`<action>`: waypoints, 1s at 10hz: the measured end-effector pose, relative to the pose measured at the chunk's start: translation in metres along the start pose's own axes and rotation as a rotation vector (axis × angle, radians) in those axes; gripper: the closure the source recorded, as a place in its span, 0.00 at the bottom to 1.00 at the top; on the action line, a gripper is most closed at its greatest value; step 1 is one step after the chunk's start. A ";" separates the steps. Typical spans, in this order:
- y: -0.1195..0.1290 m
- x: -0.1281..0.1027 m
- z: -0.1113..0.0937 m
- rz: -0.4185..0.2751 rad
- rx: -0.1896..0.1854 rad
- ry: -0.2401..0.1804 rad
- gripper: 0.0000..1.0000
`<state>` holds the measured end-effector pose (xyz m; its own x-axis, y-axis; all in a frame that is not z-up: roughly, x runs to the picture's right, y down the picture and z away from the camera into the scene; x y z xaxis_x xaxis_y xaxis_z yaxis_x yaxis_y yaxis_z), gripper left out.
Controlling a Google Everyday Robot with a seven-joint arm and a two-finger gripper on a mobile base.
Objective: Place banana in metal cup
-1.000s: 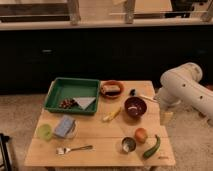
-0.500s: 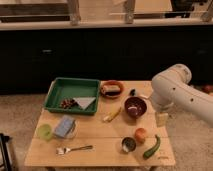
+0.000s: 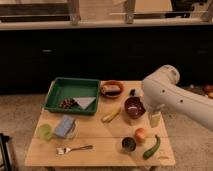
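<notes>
Since 0.5 s ago the arm has advanced left. The gripper now hangs just right of the red bowl, at the table edge. Whether it is apart or together cannot be determined. Items have not shifted. Count:
- 1 banana, flat on the table, just left of the red bowl
- 1 metal cup, in front of the red bowl
- 1 fork
- 1 tray

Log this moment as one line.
banana: on table, ungrasped | metal cup: upright beside orange | gripper: beside dark red bowl
</notes>
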<state>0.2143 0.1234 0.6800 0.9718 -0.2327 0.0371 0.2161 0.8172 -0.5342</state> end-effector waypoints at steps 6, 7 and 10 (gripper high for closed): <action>-0.008 -0.032 0.003 -0.118 0.009 0.030 0.20; -0.010 -0.036 0.003 -0.146 0.015 0.042 0.20; -0.018 -0.057 0.001 -0.197 0.022 0.056 0.20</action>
<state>0.1550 0.1221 0.6887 0.9038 -0.4180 0.0917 0.4043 0.7639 -0.5030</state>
